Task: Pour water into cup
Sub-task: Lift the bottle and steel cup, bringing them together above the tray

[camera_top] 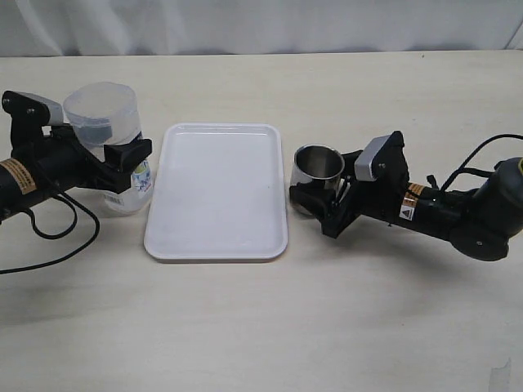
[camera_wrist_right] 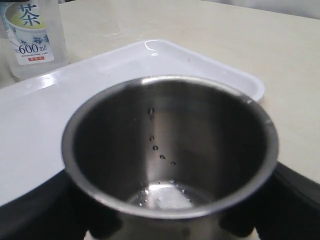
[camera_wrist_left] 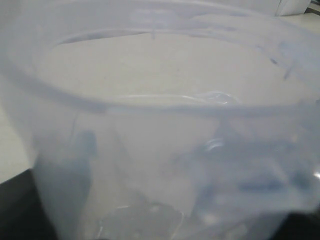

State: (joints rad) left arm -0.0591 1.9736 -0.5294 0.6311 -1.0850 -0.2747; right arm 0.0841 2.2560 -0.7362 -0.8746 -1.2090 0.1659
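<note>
A: So, where does everything sit?

B: The short shiny stainless-steel cup (camera_top: 319,166) is just beside the right edge of the flat white rectangular plastic tray (camera_top: 216,192), with the right gripper (camera_top: 320,200) clamped low on its wall. Across the tray, the left gripper (camera_top: 124,167) is closed around the tall translucent plastic container with a blue-white label (camera_top: 102,114), which stands at the tray's left edge on the pale beige table (camera_top: 343,327).

A: And the water?

B: A thin clear film of water (camera_wrist_right: 162,197) glints at the bottom of the cup, and small droplets (camera_wrist_right: 155,147) run down its dark inner wall. What is in the container I cannot make out. Its cloudy wall fills the left wrist view.

A: How would you handle the pour?

B: I'd bring the two together over the tray, so any spill lands there. Keep the cup upright and steady. Set the container's lip just above the cup's rim, then tip slowly. That mouth is much wider than the cup, so a quick tilt would probably sheet past the rim.

A: Any risk?

B: The soft plastic may flex if squeezed harder.
</note>
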